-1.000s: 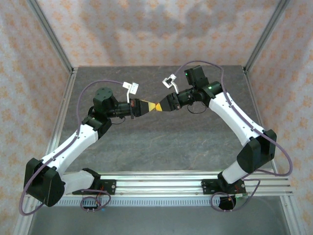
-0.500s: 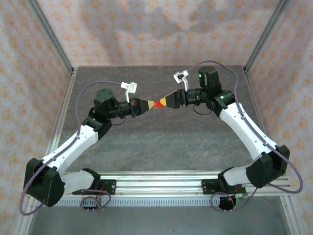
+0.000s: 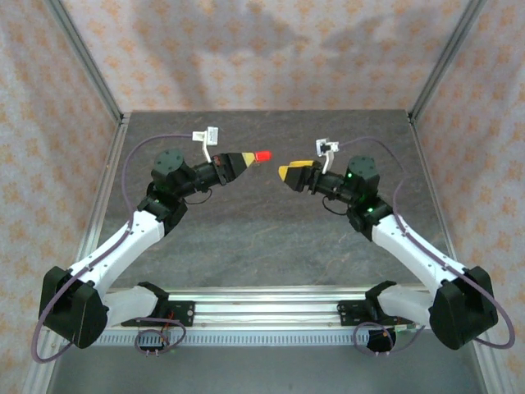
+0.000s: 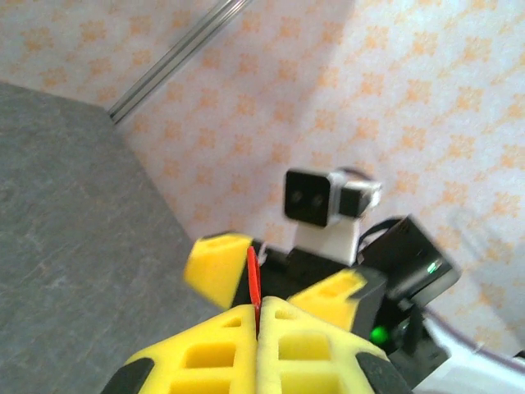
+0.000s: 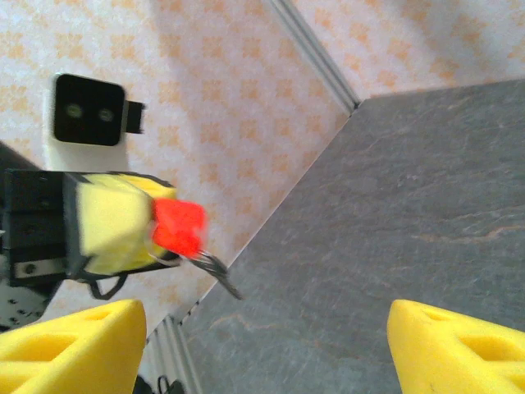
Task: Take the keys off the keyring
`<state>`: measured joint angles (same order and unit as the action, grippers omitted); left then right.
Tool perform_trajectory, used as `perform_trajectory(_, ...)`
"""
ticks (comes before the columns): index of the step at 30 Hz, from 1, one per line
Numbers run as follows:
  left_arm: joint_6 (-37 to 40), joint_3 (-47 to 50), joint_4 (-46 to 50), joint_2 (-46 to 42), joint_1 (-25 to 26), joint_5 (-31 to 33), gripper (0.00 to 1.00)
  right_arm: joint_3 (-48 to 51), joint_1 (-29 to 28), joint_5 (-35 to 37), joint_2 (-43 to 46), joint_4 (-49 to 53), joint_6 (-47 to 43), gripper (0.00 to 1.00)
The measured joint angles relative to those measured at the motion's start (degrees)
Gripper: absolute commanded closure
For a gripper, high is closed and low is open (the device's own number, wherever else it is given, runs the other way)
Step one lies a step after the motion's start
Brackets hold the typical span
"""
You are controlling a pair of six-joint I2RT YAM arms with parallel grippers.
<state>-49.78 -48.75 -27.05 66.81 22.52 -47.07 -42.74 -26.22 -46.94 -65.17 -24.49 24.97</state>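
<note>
Above the middle of the table point(image 3: 246, 238), a little toward its far side, the two arms face each other tip to tip with a clear gap between them. The left pincer point(image 3: 248, 158) is closed tight on the red tag point(image 5: 179, 227), gripping it by one end so that the rest sticks out past the yellow fingertips. The tag's long axis runs left to right, in line with the left pincer and aimed at the other arm. From the tag's gripped end a thin grey metal piece, which I take to be the key point(image 5: 218, 274), hangs slanting down toward the table; it is blurred, and I cannot tell how it is joined to the tag. The right pincer point(image 3: 289, 174) holds nothing and is spread wide. It sits just to the right of the tag and slightly nearer, with its opening turned toward it. The free right arm is the one placed to take the key. It would need to come left and a touch farther, closing on the hanging metal below the tag and not on the red piece itself.
</note>
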Motion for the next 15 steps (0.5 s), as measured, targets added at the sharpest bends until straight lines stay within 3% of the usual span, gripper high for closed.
perform_trajectory(9, -6.45, 0.00, -5.99, -0.11, 0.81, 1.14, 1.00, 0.42, -5.77, 0.33, -4.92, -20.52, 2.91, 0.23)
perform_trajectory(15, -9.86, 0.00, -9.31, -0.13, 1.49, 1.31, 1.00, 0.42, -9.03, 2.03, -8.28, -27.52, 2.25, 0.21)
